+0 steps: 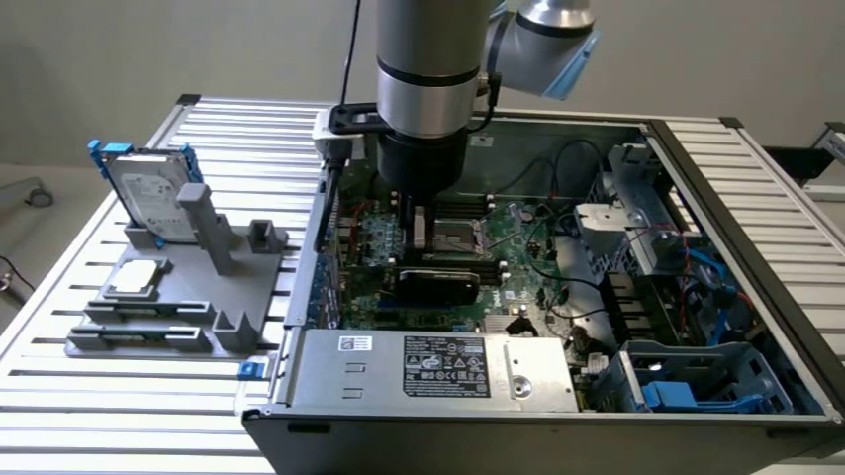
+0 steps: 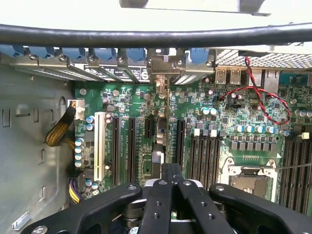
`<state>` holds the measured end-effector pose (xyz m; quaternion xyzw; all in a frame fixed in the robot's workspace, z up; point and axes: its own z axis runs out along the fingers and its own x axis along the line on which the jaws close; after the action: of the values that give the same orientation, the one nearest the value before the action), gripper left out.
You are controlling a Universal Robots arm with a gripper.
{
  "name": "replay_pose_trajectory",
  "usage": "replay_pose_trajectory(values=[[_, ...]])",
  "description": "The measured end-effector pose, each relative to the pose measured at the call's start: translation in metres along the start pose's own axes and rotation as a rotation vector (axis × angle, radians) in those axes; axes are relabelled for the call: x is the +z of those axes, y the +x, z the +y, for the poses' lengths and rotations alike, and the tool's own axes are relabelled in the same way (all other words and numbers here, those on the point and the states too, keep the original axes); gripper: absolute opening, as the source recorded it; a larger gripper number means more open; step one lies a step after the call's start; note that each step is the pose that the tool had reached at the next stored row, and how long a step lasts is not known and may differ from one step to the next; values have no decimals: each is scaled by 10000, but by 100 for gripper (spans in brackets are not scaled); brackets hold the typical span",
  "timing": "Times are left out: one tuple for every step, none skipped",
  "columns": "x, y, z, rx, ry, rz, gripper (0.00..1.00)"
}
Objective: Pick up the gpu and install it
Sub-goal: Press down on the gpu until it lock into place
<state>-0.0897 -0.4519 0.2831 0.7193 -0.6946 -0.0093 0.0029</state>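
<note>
My gripper (image 1: 422, 242) reaches down inside the open computer case (image 1: 739, 228), over the green motherboard (image 1: 521, 233). The gpu (image 1: 436, 285) shows its black rounded shroud just under the fingers, low over the board. In the wrist view the gpu (image 2: 163, 126) appears edge-on as a thin strip. It runs from my gripper (image 2: 165, 170) to its metal bracket (image 2: 163, 68) at the case's rear slot openings. The card lies in line with a black expansion slot (image 2: 147, 127). The fingers (image 2: 157, 195) are shut on the card's edge. Whether it sits fully in the slot is hidden.
A silver hard drive with blue frame (image 1: 145, 183) stands on a grey fixture (image 1: 172, 297) on the exterior view's left. The power supply (image 1: 436, 366) sits along the near edge of the case. Long black memory slots (image 2: 204, 156), a CPU socket (image 2: 248, 183), a white slot (image 2: 100, 146) and red-black wires (image 2: 265, 97) surround the card.
</note>
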Motion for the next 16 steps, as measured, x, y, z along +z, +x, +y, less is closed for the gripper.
replay_pose_trajectory(values=[[0,0,0,0,0,0,11],[0,0,0,0,0,0,11],[1,0,1,-1,2,0,11],[6,-2,8,0,8,-3,11],[15,-4,21,-1,15,-1,11],[27,-5,37,0,21,-1,11],[38,-5,49,0,23,0,11],[49,-5,54,0,24,1,11],[58,-5,53,0,24,1,11],[63,-5,53,-2,23,1,11],[65,-5,53,-3,22,3,11],[67,-5,53,-4,22,3,11],[69,-5,53,-4,22,3,11],[71,-5,53,-6,24,1,11],[74,-5,52,-7,24,0,11],[78,-5,51,-9,25,-1,11]])
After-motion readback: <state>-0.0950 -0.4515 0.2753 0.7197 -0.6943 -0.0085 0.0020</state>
